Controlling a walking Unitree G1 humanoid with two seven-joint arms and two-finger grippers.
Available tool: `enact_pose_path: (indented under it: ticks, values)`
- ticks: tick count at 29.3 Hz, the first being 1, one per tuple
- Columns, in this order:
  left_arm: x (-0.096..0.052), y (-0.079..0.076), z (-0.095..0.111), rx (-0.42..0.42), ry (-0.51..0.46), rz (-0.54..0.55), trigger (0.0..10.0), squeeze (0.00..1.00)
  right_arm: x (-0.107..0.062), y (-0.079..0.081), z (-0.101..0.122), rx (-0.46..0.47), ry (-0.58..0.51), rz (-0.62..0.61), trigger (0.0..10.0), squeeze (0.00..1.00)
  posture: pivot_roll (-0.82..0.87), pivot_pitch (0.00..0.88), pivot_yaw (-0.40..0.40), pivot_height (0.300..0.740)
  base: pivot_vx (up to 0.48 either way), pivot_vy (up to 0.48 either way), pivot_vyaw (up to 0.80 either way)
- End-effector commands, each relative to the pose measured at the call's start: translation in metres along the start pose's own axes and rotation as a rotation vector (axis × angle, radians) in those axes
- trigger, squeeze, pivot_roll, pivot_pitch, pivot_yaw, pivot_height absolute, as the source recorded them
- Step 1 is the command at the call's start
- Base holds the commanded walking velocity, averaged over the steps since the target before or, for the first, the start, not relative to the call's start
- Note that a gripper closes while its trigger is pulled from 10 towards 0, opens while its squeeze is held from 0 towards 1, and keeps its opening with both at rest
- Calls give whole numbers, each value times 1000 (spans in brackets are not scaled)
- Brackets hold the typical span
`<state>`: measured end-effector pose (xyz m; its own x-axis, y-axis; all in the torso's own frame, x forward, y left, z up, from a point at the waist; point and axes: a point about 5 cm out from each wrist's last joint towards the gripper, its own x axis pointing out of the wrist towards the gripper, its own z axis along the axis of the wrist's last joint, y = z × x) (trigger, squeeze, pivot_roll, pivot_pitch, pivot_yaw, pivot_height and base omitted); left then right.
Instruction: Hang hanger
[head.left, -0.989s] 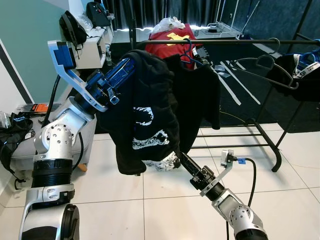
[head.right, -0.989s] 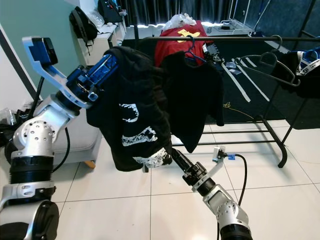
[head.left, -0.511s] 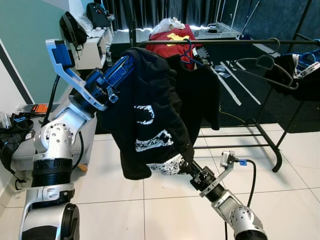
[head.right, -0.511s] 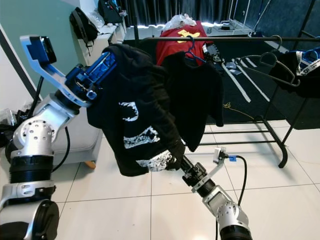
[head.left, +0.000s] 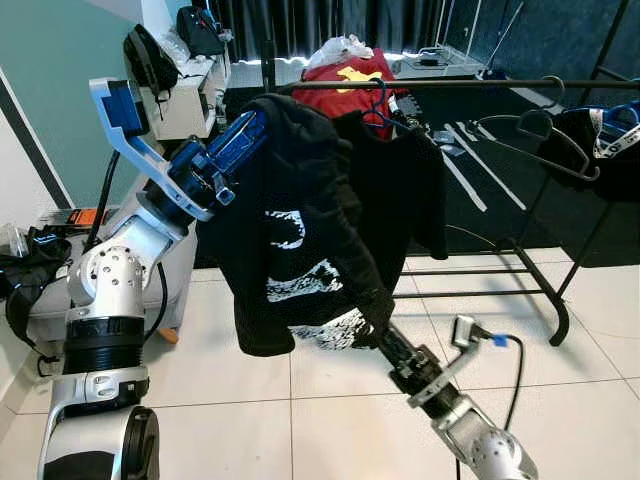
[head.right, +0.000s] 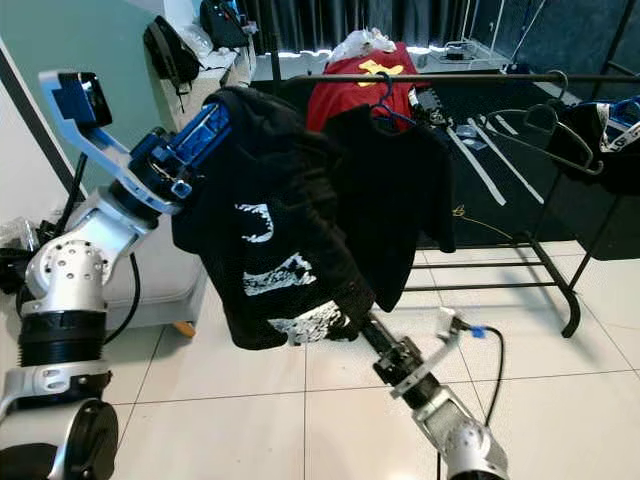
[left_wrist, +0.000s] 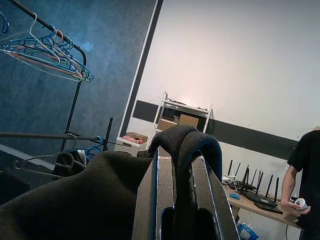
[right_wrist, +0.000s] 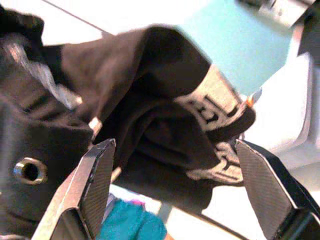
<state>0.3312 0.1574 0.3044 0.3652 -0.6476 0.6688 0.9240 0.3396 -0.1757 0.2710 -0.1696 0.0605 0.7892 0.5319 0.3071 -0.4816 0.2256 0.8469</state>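
Note:
A black garment with white print (head.left: 295, 240) is draped over my raised left arm (head.left: 205, 170), just left of the black clothes rail (head.left: 480, 84). In the left wrist view my left gripper (left_wrist: 182, 150) is shut on a fold of the black garment (left_wrist: 192, 145), with the garment's cloth bunched below it. My right gripper (head.left: 378, 322) reaches up from below to the garment's lower hem. The right wrist view shows its fingers (right_wrist: 97, 170) spread wide open with the printed hem (right_wrist: 200, 120) between them.
A black T-shirt on a blue hanger (head.left: 400, 180) hangs on the rail beside my garment. An empty black hanger (head.left: 530, 135) and dark clothes (head.left: 600, 150) hang further right. White furniture with bags (head.left: 180, 90) stands at the left. A person (left_wrist: 302, 175) stands by a desk.
My right arm has slid slightly to the right while its gripper stays at the hem. The hem is drawn slightly rightwards. The left arm has hardly moved.

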Motion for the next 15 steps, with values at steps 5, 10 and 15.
enact_pose_path:
  ticks: [5,10,15]
  values:
    - [5,-1,1,-25,-24,-28,10000,0,-1,11,3,48,-47,71,10000,0,-1,0,69,740,0,0,0]
    - [6,-1,1,-29,-27,-35,10000,0,4,20,-1,90,-38,150,10000,0,0,0,70,740,0,0,0]
    - [7,-2,1,-36,-30,-44,10000,0,14,29,-9,109,33,215,10000,0,4,0,72,740,0,0,0]
